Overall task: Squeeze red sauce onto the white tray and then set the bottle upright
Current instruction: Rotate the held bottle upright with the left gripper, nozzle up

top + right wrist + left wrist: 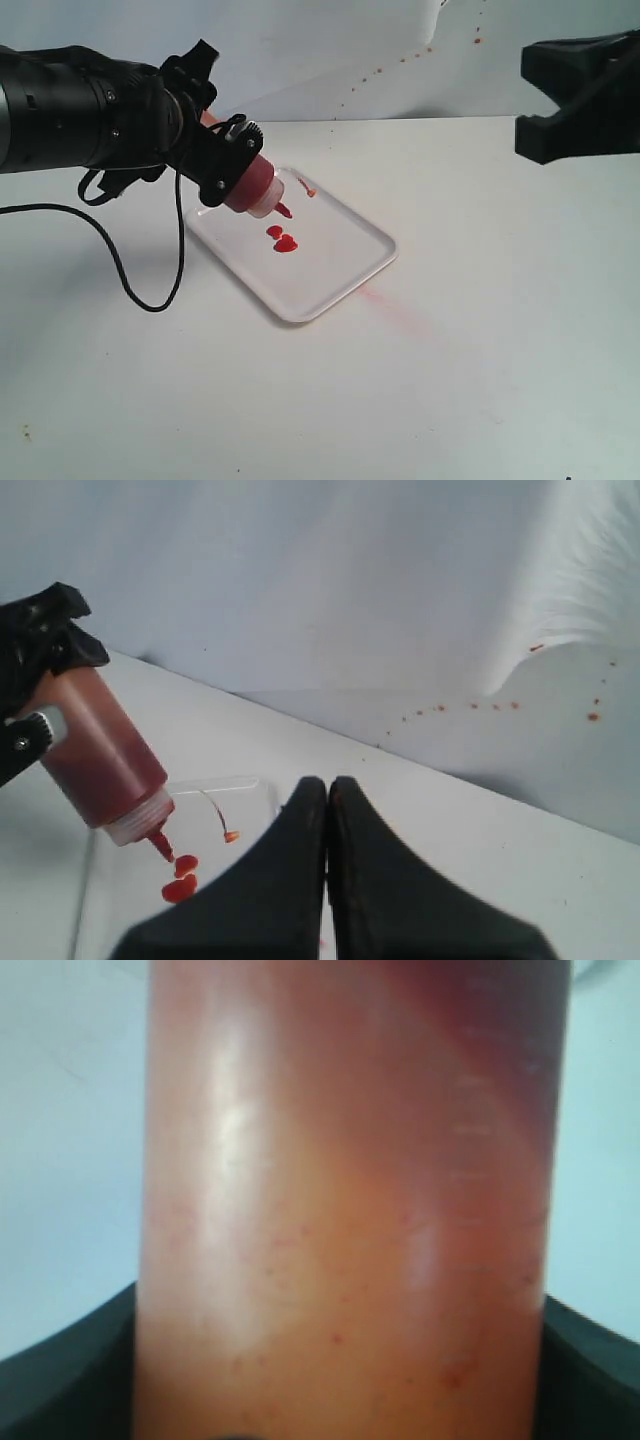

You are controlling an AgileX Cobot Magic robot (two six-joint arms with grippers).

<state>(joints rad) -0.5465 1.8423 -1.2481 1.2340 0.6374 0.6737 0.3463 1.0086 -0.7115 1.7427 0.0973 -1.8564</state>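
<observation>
Over white table [480, 380], grips mid-body in clenched left hand [232, 160] a pliable, likely light translucent red-orange plastic squeeze bottle [256, 186].

This looks like a robot lab test bench: a bare white table [480, 400] spreads under the left gripper [232, 160], a plain white backdrop sheet [330, 50] speckled with red spots [403, 60] hangs behind it, a loose black cable [155, 309] trails from its arm [70, 110], and a faint red smear [395, 305] stains the table near it
</observation>
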